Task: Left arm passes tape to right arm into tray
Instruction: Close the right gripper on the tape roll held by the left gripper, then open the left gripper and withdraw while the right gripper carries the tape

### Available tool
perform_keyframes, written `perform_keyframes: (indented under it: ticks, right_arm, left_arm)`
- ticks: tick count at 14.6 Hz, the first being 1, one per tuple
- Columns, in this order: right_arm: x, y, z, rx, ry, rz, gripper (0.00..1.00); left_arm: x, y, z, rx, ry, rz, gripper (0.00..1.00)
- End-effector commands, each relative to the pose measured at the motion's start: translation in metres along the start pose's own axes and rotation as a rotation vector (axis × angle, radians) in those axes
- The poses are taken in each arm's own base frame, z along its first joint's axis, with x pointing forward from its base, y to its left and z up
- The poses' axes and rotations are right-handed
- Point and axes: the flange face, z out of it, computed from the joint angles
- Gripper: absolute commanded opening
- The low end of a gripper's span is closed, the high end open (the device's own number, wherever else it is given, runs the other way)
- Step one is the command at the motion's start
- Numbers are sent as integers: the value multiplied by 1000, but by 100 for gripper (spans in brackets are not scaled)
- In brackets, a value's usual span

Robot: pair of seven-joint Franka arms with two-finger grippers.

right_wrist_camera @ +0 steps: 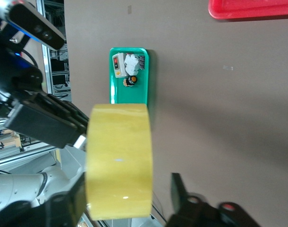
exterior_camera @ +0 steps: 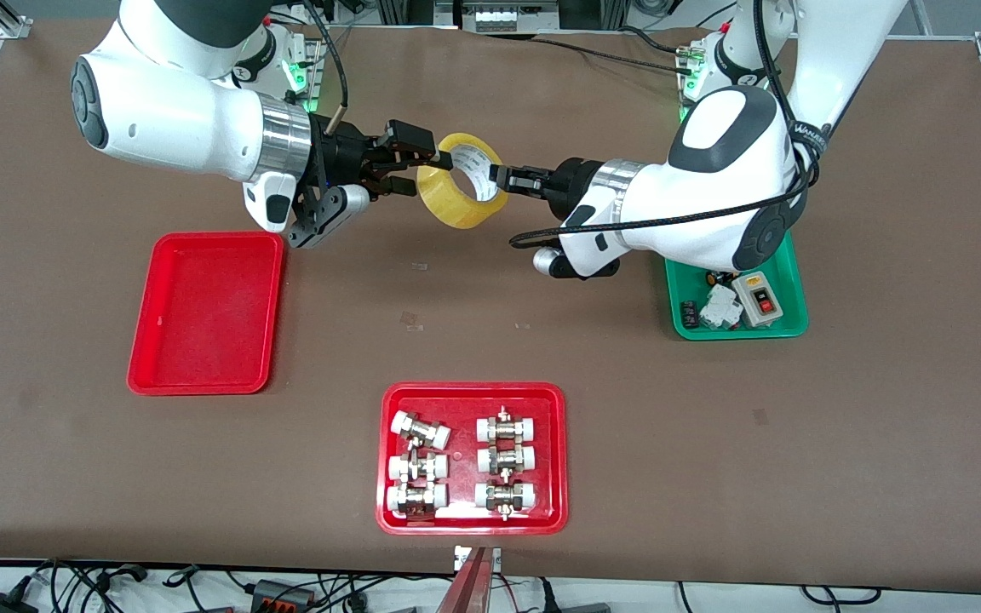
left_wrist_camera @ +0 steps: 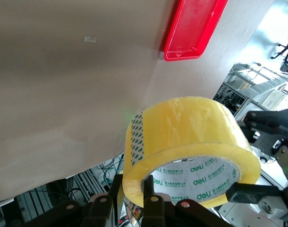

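Gripping tape (exterior_camera: pixel 456 204) in the air over the table (exterior_camera: pixel 627 383), about 12 o'clock from table centre in the front view. Left gripper (exterior_camera: pixel 499 176) clamped on the roll's wall, one finger inside the white core, one outside on the yellow. Right gripper (exterior_camera: pixel 427 162) spread wide, meeting the roll from the 9 o'clock side, fingers straddling its width; gap showing at one finger in the right wrist view, so not clamped. Roll tilted, core opening facing up toward the front camera, green print on the core.

Tray (exterior_camera: pixel 205 315) lying flat at 8 o'clock from the tape, toward the right arm's end, nearer the front camera than both grippers, well apart from the roll.

Surface: brown matte mat over the whole tabletop, a few small pale scraps near centre. Fittings tray (exterior_camera: pixel 473 390) at 6 o'clock, close to the table edge nearest the camera, holding two columns of white-capped metal fittings (exterior_camera: pixel 507 462). Green tray (exterior_camera: pixel 788 289) at 3 o'clock, toward the left arm's end, partly under the left arm, holding a switch box (exterior_camera: pixel 759 298) and small parts.

Room: cables (exterior_camera: pixel 73 587) strewn along the floor at 6 to 7 o'clock; aluminium rails (exterior_camera: pixel 9 21) at the table corners near the bases; green lights (exterior_camera: pixel 295 81) glowing at both bases.
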Motion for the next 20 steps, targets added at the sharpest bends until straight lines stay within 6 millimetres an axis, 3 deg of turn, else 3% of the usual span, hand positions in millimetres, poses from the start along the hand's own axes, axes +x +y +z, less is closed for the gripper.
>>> perform_keyframes:
  ticks: [1, 2, 7, 8, 9, 10, 13, 15, 16, 18, 20]
  right_arm:
    - [3, -3, 4, 6, 2, 0, 31]
    - [3, -3, 4, 6, 2, 0, 27]
    - [3, -3, 4, 6, 2, -8, 27]
    - [3, -3, 3, 6, 3, -8, 27]
    - [4, -2, 3, 6, 4, -7, 27]
    - [4, -2, 3, 6, 4, -7, 27]
    - [5, 1, 0, 4, 7, -10, 27]
    - [11, 12, -7, -9, 18, 2, 27]
    - [15, 22, -16, -10, 28, 18, 27]
    - [36, 73, -50, -8, 76, 64, 27]
    - [56, 143, -84, -5, 108, 95, 27]
  left_arm:
    - [-9, 6, -9, -21, -25, 32, 0]
    - [-9, 5, -9, -20, -26, 35, 0]
    - [-8, 4, -11, -20, -25, 36, 0]
    - [-9, 5, -10, -19, -27, 18, 13]
    - [-9, 4, -11, -18, -27, 19, 81]
    - [-12, 3, -11, -9, -40, 18, 100]
    - [-12, -7, -31, 18, -8, 13, 100]
    - [-5, -44, -60, 133, 0, 15, 100]
    - [1, -71, -87, 171, 6, 58, 100]
    - [10, -112, -133, 173, 28, 104, 100]
    - [13, -141, -154, 323, 79, 76, 100]
